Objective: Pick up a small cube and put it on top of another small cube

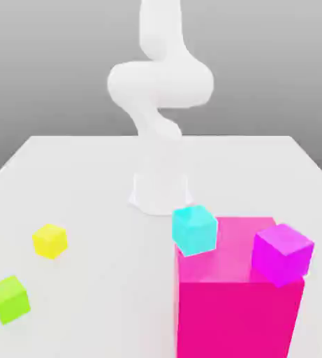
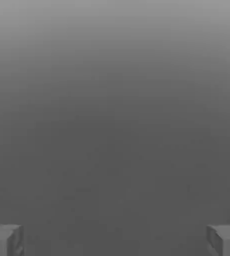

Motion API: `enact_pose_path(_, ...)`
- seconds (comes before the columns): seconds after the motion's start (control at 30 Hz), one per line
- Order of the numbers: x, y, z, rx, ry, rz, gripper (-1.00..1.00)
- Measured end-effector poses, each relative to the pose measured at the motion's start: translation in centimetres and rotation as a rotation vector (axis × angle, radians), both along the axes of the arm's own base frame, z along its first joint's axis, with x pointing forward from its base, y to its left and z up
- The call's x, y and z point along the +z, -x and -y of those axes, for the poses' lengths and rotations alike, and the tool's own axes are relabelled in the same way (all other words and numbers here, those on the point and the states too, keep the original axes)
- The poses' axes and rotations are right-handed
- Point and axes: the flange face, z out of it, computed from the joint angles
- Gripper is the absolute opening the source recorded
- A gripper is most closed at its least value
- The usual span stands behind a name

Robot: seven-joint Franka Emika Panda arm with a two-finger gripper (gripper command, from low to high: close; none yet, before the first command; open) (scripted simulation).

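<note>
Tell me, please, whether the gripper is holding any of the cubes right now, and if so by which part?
Nothing is held. In the hand view the gripper is open, its fingertips wide apart with only grey background between them.

We see the tall pink block [image 1: 239, 308] as the main obstacle on the worktop [image 1: 93, 182], with cyan cube [image 1: 194, 228] and magenta cube [image 1: 283, 253] at its top. Left of it in the exterior view, open surface surrounds the well-separated yellow cube [image 1: 49, 240] and green cube [image 1: 9, 298].
</note>
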Motion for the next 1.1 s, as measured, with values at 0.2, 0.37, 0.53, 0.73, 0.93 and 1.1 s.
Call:
enact_pose_path(0.2,-10.0,-6.1,6.2,-0.132,-0.090,-0.166,0.00)
enact_pose_path(0.37,-19.0,-8.5,11.6,-0.255,-0.154,-0.297,0.00)
enact_pose_path(0.53,-28.4,-8.6,16.8,-0.391,-0.208,-0.424,0.00)
enact_pose_path(0.73,-39.5,-5.3,23.0,-0.578,-0.257,-0.574,0.00)
enact_pose_path(0.93,-49.2,-1.4,26.1,-0.703,-0.273,-0.688,0.00)
enact_pose_path(1.1,-53.9,-1.1,26.2,-0.710,-0.275,-0.693,-1.00)
